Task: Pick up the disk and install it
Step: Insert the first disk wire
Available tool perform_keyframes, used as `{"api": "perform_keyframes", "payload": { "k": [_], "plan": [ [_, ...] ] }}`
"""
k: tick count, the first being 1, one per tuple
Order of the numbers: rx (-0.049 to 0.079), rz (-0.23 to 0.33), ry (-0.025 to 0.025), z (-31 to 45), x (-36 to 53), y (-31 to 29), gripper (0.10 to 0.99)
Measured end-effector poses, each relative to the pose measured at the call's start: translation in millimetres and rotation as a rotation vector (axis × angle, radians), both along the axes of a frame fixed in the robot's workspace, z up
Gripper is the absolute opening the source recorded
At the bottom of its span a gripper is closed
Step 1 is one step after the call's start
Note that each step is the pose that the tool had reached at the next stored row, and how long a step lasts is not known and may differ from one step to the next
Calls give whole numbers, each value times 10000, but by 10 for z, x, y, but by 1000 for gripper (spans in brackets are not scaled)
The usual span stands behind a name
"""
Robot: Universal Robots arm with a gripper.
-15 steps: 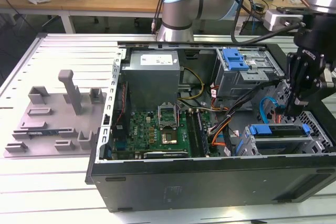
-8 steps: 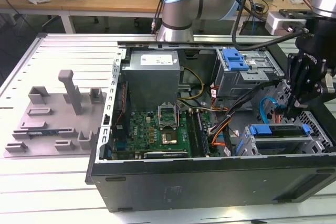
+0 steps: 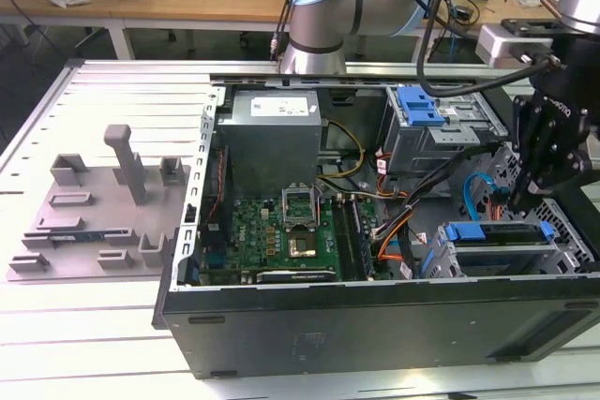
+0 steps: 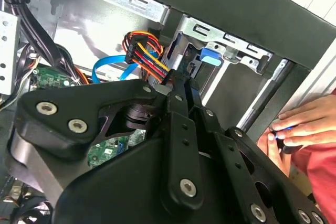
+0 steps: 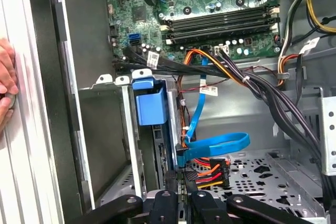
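Exterior view: gripper (image 3: 519,200) poised directly over the disk (image 3: 497,233), which lies in the lower drive cage (image 3: 568,248); I judge this alignment serves seating. Grip state: I cannot tell.

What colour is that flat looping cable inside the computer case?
Bright blue; the flat cable shows best in the first wrist view.

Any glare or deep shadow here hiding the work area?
Exterior view: the slatted table washes out pale; computer case interior reads fine. Second wrist view: the gripper covers the lower part. First wrist view: even light on the motherboard, no glare.
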State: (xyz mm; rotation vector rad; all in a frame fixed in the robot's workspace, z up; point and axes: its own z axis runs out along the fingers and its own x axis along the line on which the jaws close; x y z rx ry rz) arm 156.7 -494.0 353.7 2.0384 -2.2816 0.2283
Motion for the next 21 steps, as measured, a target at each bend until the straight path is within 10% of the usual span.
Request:
{"api": "perform_keyframes", "payload": {
  "k": [5, 10, 13, 16, 21],
  "plan": [
    [25, 36, 0, 0, -1, -14, 165],
    [652, 36, 4, 16, 1, -128, 165],
    [802, 34, 34, 31, 1, -192, 165],
    [812, 23, 327, 31, 12, -269, 165],
    [969, 91, 431, 32, 47, -277, 165]
  ]
}}
